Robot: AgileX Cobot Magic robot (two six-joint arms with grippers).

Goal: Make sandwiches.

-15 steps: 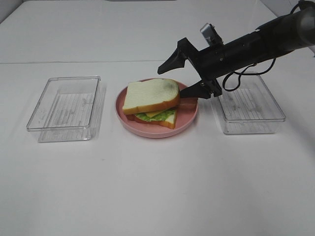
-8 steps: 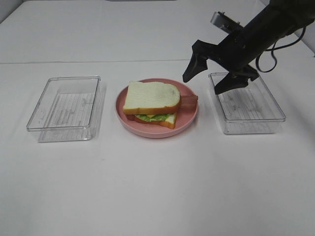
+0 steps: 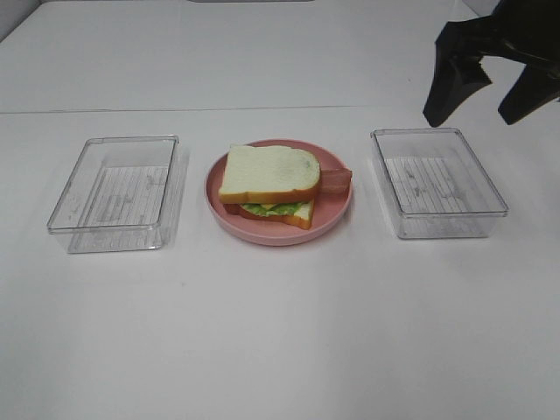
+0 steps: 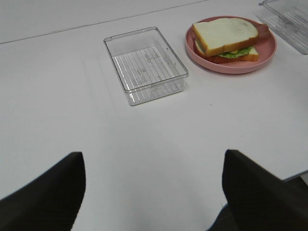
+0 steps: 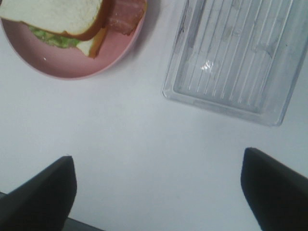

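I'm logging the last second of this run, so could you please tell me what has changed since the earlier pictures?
The right gripper, jaws open and empty, left the sandwich and rose back toward the far right, past the right tray. The sandwich, plate and left tray stayed put.

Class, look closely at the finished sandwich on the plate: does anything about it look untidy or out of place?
Yes. A bacon strip sticks out past the top bread slice on the sandwich's right side, resting on the pink plate. The bread slices also sit slightly offset.
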